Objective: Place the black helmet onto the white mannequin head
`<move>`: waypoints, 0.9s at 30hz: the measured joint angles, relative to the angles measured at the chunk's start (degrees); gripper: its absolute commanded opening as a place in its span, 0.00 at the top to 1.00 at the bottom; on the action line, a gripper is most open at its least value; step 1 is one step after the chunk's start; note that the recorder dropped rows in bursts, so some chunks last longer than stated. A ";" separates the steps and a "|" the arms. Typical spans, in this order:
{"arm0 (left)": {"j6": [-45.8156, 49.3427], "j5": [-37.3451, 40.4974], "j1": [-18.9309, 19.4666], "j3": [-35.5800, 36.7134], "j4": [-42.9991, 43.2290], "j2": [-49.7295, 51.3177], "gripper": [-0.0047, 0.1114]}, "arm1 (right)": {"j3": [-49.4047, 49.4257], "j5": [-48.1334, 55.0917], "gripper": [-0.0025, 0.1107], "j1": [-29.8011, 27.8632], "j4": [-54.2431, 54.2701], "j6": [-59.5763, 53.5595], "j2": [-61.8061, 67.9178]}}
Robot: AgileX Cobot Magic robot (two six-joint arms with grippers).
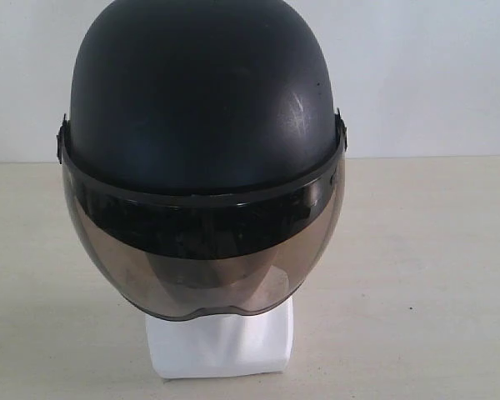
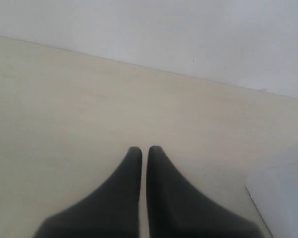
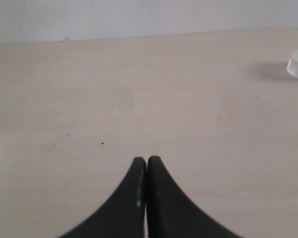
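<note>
Pale wooden desk against a plain white wall. The black helmet sits on the white mannequin head, smoky visor down over the face, standing forward of the desk's back edge. The left gripper and right gripper hover over the desk, fingers together, holding nothing.

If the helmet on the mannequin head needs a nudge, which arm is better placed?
Probably left: what looks like the white mannequin head's base lies near the left gripper, jaws shut. The right gripper sees only a sliver of the mannequin.
</note>
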 measured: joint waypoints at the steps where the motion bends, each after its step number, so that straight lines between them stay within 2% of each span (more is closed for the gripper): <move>1: 0.00 0.00 0.00 0.00 0.00 0.00 0.92 | 0.00 0.00 0.98 0.00 0.00 0.31 0.00; 27: 0.00 0.00 0.00 0.00 0.00 0.00 0.92 | 0.00 0.00 0.98 0.00 0.00 0.66 0.00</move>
